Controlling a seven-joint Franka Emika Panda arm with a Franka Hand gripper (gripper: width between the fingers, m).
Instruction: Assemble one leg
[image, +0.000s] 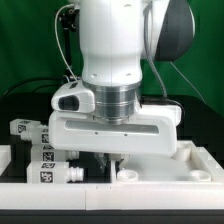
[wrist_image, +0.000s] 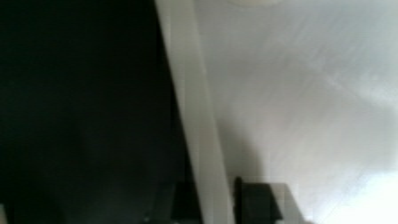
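one leg (image: 62, 175) just beside end effector (image: 108, 161)

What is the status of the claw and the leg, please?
Claw low at edge of white panel, open or shut unclear. Legs lie loose at exterior view's left, apart from claw. In the way: possibly that panel's rim.

Chunky glossy white arm (image: 115, 40) with a dark grey cap (image: 178, 28), a ribbed silver ring (image: 117, 100) right above the wide white claw (image: 108, 160), and a thin black cable (image: 68, 45) higher up.
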